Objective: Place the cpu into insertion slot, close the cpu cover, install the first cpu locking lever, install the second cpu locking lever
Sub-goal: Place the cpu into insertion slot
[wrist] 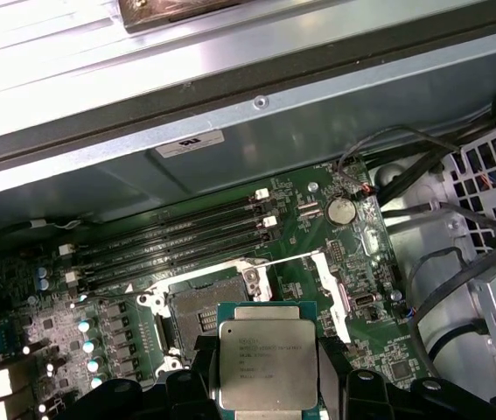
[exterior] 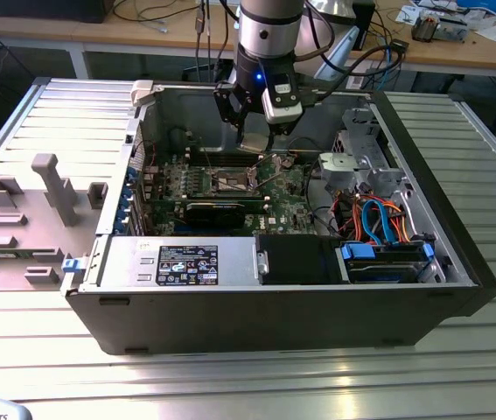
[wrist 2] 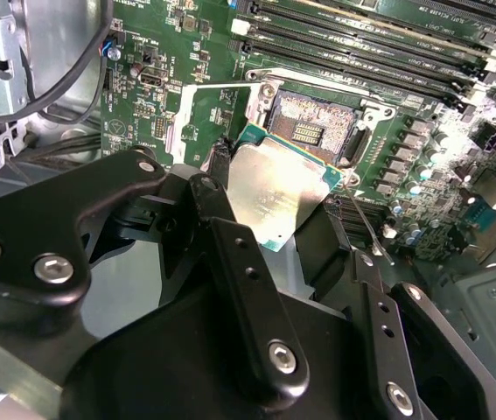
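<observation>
Silvery cpu (wrist: pixel 267 363) sits clenched by its edges in the claw (wrist 2: pixel 269 199), hovering near the open insertion slot (wrist: pixel 197 308); it looks light, stiff and fragile, so only edge holding seems safe.

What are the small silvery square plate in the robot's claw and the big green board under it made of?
The small silvery square plate looks like brushed metal with a satin sheen: it reflects light softly, above a thin green-edged base. The big green board looks like coated circuit-board laminate, probably fibreglass: flat green, dotted with soldered parts.
</observation>
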